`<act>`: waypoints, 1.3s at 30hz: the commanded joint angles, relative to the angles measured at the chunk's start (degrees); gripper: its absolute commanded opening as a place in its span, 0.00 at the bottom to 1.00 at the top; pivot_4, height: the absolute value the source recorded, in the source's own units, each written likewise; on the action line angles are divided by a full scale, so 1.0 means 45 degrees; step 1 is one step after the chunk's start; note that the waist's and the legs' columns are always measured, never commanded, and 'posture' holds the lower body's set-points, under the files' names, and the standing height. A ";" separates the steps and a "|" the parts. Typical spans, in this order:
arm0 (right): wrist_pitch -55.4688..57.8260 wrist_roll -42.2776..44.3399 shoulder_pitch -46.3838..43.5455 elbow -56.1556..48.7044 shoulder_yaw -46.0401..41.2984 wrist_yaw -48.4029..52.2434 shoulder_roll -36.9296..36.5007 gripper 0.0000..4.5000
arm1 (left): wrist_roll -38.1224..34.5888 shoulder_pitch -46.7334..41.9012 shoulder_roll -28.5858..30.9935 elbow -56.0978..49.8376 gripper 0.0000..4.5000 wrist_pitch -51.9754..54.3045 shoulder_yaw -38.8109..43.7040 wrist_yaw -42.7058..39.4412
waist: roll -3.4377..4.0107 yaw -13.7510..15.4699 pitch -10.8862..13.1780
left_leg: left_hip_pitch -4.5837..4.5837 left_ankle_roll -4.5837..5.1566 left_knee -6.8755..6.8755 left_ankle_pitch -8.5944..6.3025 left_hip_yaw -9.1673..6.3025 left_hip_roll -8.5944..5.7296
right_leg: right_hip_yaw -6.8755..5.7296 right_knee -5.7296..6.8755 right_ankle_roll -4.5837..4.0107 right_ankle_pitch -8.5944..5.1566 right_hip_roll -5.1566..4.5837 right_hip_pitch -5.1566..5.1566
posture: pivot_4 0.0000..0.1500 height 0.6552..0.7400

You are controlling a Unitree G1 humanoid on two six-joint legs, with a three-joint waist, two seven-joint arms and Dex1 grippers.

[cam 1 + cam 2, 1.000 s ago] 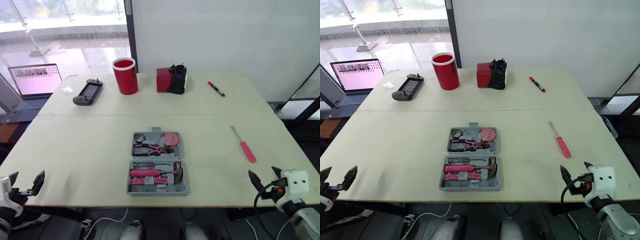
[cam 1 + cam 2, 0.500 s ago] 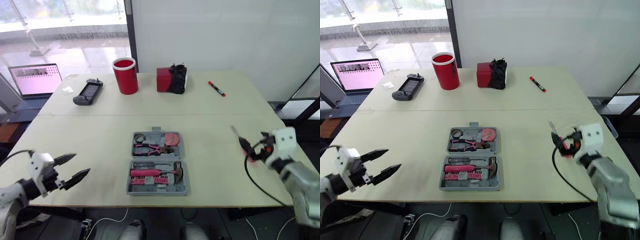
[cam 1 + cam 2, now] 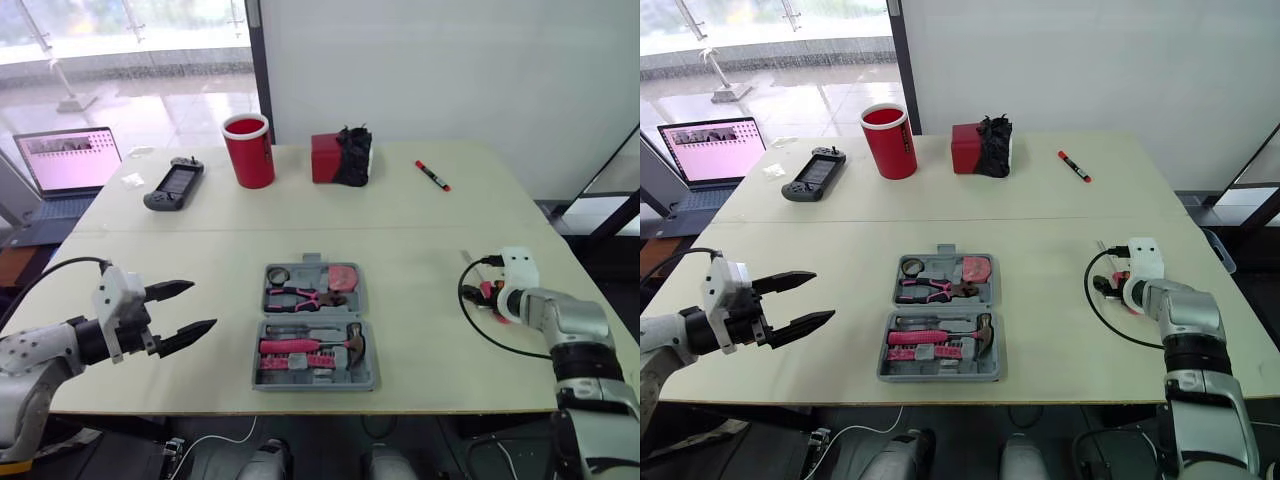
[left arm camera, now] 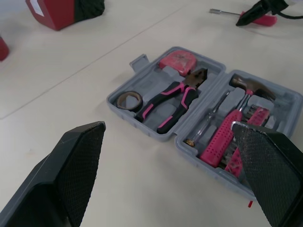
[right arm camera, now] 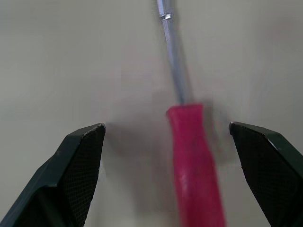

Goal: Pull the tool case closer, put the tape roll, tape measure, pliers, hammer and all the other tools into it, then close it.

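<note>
Near the middle of the table, the open tool case [image 3: 315, 384] already has the tape roll [image 4: 129, 99], pliers [image 4: 173, 97], tape measure [image 4: 177, 61] and hammer [image 4: 227, 135] in it. Left gripper [image 3: 203, 304] hangs just left of it, jaws wide apart. Over on the right, the right gripper [image 5: 165, 126] straddles the red screwdriver [image 5: 194, 161], jaws apart too, not touching it.
</note>
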 commanded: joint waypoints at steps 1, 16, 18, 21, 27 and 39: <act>-0.0696 -0.0245 -0.0671 0.1432 0.0049 0.0322 -0.0104 0.98 | -0.0011 0.0029 0.0156 -0.0219 1.00 -0.0020 0.0434 0.0108 | -0.0001 -0.0066 0.0001 | 0.0000 0.0000 0.0002 0.0000 0.0000 0.0000 | 0.0000 0.0000 0.0001 0.0001 0.0000 0.0002 | 1.00 1.00; 0.3074 0.0889 0.1972 -0.5884 0.0136 0.1121 0.0403 0.12 | 0.0515 -0.0770 -0.0160 0.0763 1.00 -0.0474 -0.0599 -0.0214 | -0.0001 -0.0173 0.0001 | -0.0002 0.0001 0.0003 0.0000 -0.0018 0.0006 | -0.0002 0.0013 0.0002 0.0001 0.0020 -0.0004 | 1.00 1.00; 0.4386 0.1269 0.2421 -0.7314 -0.0337 0.0688 0.0863 0.12 | 0.0612 -0.0917 -0.0194 0.0931 1.00 -0.0556 -0.0737 -0.0294 | 0.0003 -0.0219 0.0003 | -0.0003 0.0001 0.0005 0.0000 -0.0020 0.0007 | -0.0003 0.0018 0.0002 0.0001 0.0023 -0.0007 | 1.00 1.00; 0.5848 0.1635 0.3371 -0.9674 -0.0309 0.0201 0.1607 0.11 | 0.0620 -0.1264 -0.0373 0.1213 1.00 -0.0604 -0.0967 -0.0267 | 0.0004 -0.0191 0.0004 | -0.0001 -0.0001 0.0012 0.0001 -0.0011 0.0006 | 0.0006 0.0021 0.0002 0.0003 0.0020 -0.0008 | 1.00 1.00; 0.7614 0.1569 0.4567 -1.2464 0.0420 -0.0982 0.3391 0.09 | 0.1070 -0.1713 -0.0643 0.1846 1.00 -0.1142 -0.1568 -0.0474 | -0.0007 -0.0222 -0.0003 | -0.0001 -0.0001 -0.0001 0.0000 -0.0024 0.0015 | 0.0001 0.0020 -0.0001 0.0002 0.0033 -0.0015 | 1.00 1.00; 0.8643 0.1418 0.4555 -1.2689 0.0875 -0.1831 0.4640 0.09 | 0.1338 -0.1650 -0.0831 0.2020 1.00 -0.1560 -0.1854 -0.0557 | -0.0021 -0.0213 -0.0011 | 0.0004 -0.0001 -0.0003 0.0000 -0.0029 0.0017 | 0.0002 0.0020 -0.0006 0.0003 0.0034 -0.0018 | 1.00 1.00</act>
